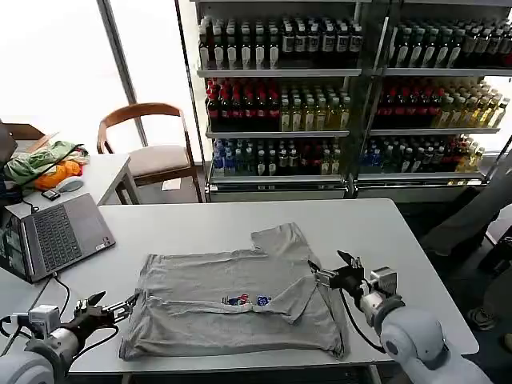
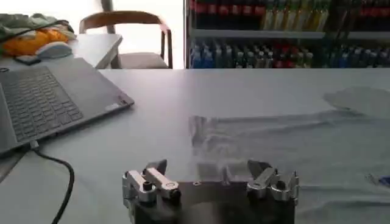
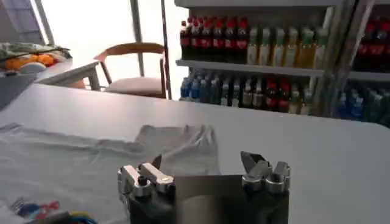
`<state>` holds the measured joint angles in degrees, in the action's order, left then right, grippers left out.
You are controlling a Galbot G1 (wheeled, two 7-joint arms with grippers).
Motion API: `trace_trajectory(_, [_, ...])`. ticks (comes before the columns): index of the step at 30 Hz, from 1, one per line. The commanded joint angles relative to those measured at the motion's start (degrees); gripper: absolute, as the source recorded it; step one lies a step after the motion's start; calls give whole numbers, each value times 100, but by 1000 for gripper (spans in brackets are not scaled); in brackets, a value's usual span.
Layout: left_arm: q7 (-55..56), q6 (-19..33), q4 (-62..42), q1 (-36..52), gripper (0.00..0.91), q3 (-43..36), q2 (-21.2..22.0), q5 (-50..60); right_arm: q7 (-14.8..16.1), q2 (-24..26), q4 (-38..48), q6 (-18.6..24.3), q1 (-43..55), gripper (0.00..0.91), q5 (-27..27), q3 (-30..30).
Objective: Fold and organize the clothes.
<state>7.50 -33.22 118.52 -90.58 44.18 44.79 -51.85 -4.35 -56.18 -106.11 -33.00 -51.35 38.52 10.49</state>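
Behind everything, drink shelves (image 1: 344, 96) packed with bottles run along the far side, with a wooden chair (image 1: 152, 144) by the window. Nearer, the white surface (image 1: 200, 224) carries a single grey shirt (image 1: 232, 304), spread flat at its near middle with one sleeve (image 1: 280, 238) pointing toward the shelves and a small coloured print (image 1: 244, 301) showing on a folded-in part. An open laptop (image 1: 60, 236) sits at the surface's left edge, well apart from the shirt, its cable (image 2: 58, 182) trailing toward the robot. On a second surface (image 1: 104, 172) farther left lies a green-and-orange fabric heap (image 1: 44, 164) beside a mouse (image 1: 70, 184). The left hand (image 1: 120, 306) hovers just beside the shirt's left edge, fingers spread wide and holding nothing. The right hand (image 1: 330, 270) is at the shirt's right edge, likewise wide open and empty.
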Motion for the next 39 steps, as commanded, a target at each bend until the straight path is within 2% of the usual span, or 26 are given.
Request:
trace_trajectory(1, [-170, 5, -1280, 1817, 907, -1073, -613, -254, 386, -649, 1777, -24, 1912, 907, -67, -734])
trace_trajectory(12, [-278, 11, -2191, 3023, 907, -2075, -523, -198, 448, -1468, 3511, -24, 2966, 907, -265, -1194])
trace_trajectory(16, [-280, 12, -2473, 3409, 907, -2375, -377, -149, 317, -1746, 4106, -26, 3122, 907, -258, -1158])
trace_trajectory(18, [-278, 12, -2543, 3477, 907, -2425, -340, -137, 275, -1794, 4177, -28, 3122, 907, -233, -1149])
trace_trajectory(24, [-280, 14, -2764, 3691, 907, -2590, -231, -95, -109, -1992, 4478, -38, 3076, 907, -141, -1100])
trace_trajectory(28, [-282, 15, -2826, 3758, 907, -2640, -150, -76, -291, -2001, 4406, -46, 2974, 907, -10, -1127])
trace_trajectory(39, [-267, 15, -2924, 3861, 907, -2725, -32, -41, -497, -1941, 4199, -57, 2808, 897, 45, -1239])
